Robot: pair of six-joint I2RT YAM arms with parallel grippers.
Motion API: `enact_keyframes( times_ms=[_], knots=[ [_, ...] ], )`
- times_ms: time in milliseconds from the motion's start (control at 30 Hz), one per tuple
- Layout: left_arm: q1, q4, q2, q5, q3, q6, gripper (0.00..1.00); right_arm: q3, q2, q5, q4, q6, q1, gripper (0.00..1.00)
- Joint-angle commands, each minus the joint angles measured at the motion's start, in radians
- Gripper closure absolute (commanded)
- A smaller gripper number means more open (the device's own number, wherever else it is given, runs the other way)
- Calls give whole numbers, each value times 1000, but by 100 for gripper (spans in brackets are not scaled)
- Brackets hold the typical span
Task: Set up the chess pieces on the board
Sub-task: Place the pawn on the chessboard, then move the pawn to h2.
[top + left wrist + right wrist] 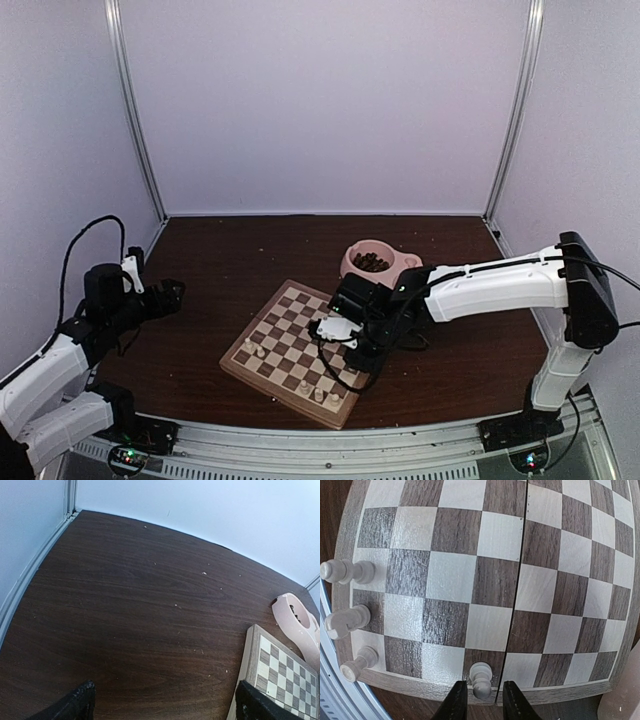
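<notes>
The board (283, 338) lies angled on the dark table, with several cream chess pieces (262, 351) along its near edges. My right gripper (335, 330) hovers low over its right side. In the right wrist view a cream pawn (480, 679) stands on a dark edge square of the board (450, 580), and my right gripper (480, 702) straddles it, closing, with a thin gap on each side. Three more cream pieces (345, 621) stand along the left edge. My left gripper (170, 292) is wide open over bare table, left of the board (280, 665).
A pink bowl (375, 262) holding dark brown pieces sits just behind the board's far right corner; its rim (300, 625) shows in the left wrist view too. Pale walls close in the table at the back and sides.
</notes>
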Motion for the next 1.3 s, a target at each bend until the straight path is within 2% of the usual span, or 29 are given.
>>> enact_keyframes(
  times_ms=[0, 300, 733, 1267],
  knots=[
    [-2, 45, -7, 6, 31, -1, 2, 18, 20, -12, -7, 3, 5, 74],
    [-2, 38, -69, 12, 23, -9, 2, 29, 21, -39, -20, 2, 6, 90],
    [-2, 49, 0, 32, 34, -5, 2, 26, -6, -129, -25, -23, 36, 92],
    [-2, 39, -48, 30, 26, -3, 2, 25, -16, -143, -19, -49, 83, 92]
  ],
)
